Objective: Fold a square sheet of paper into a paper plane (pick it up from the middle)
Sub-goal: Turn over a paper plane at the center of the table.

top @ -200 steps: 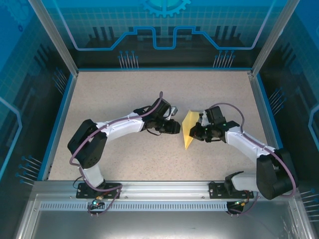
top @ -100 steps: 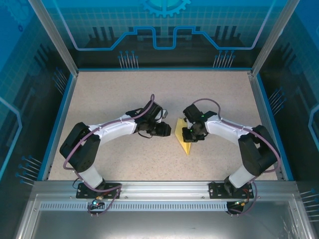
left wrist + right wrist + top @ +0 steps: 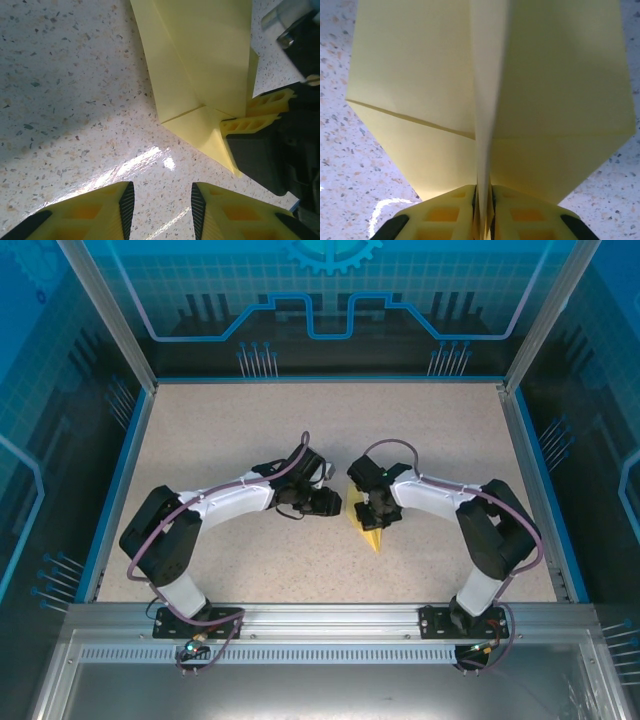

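The square sheet of paper stands folded into a pale-yellow paper plane (image 3: 371,533) at the middle of the table, its point toward the near edge. In the right wrist view its two wings (image 3: 420,75) spread to either side of a centre keel. My right gripper (image 3: 483,192) is slightly open around that keel, and from above it (image 3: 376,512) sits over the plane. My left gripper (image 3: 336,503) is just left of the plane, apart from it. It (image 3: 160,200) is open with bare table between its fingers, and the plane's folded edge (image 3: 200,65) lies ahead of it.
The speckled tabletop (image 3: 250,440) is bounded by a blue rim and clear side walls. The right gripper's yellow finger (image 3: 260,117) and black body stand close to the right of the left gripper.
The right arm has lowered and turned its gripper. The left arm drew back slightly to the left, then held still.
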